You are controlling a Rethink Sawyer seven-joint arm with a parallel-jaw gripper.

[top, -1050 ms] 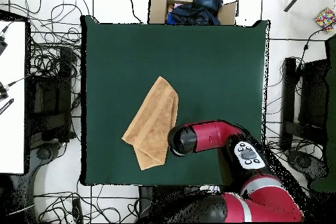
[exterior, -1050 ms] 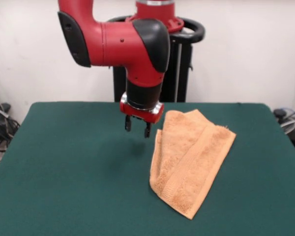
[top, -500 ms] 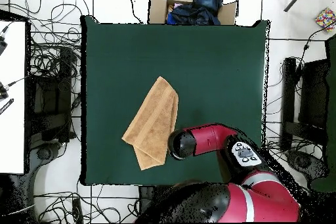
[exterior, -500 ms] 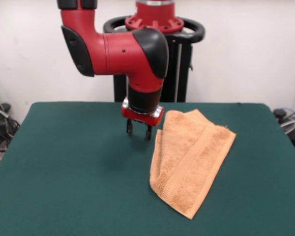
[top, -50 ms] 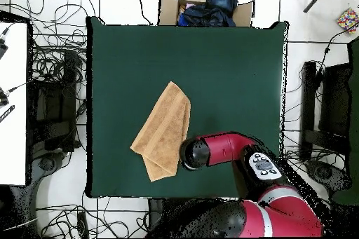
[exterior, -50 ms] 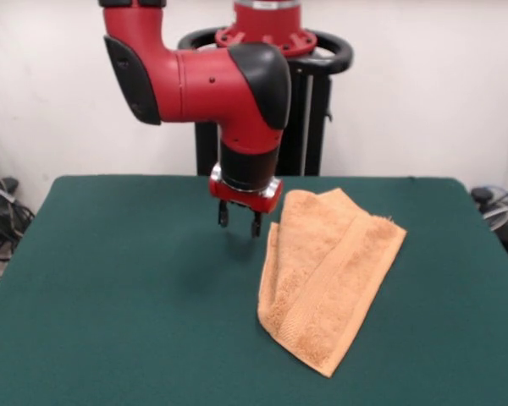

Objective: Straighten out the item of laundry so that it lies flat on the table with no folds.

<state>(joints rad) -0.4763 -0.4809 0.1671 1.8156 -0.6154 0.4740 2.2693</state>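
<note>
- Towel (exterior, -50 ms: 326,275) folded double, lying diagonally on the table (exterior, -50 ms: 118,296).
- Gripper (exterior, -50 ms: 239,221) just beside towel's far corner, above the felt, fingers parted, holding nothing.

One towel (exterior, -50 ms: 326,275) (folded), one table (exterior, -50 ms: 118,304)

You've got glossy red plastic shells on the arm (exterior, -50 ms: 199,80), smooth, with black caps that catch the light. Just beside the dark fingers (exterior, -50 ms: 222,214) lies the towel (exterior, -50 ms: 326,275): soft orange terry cloth, nubby and matt, with a flatter woven band. Under the fingers, the table (exterior, -50 ms: 110,296) wears a dark green felt-like cloth, matt and even.
</note>
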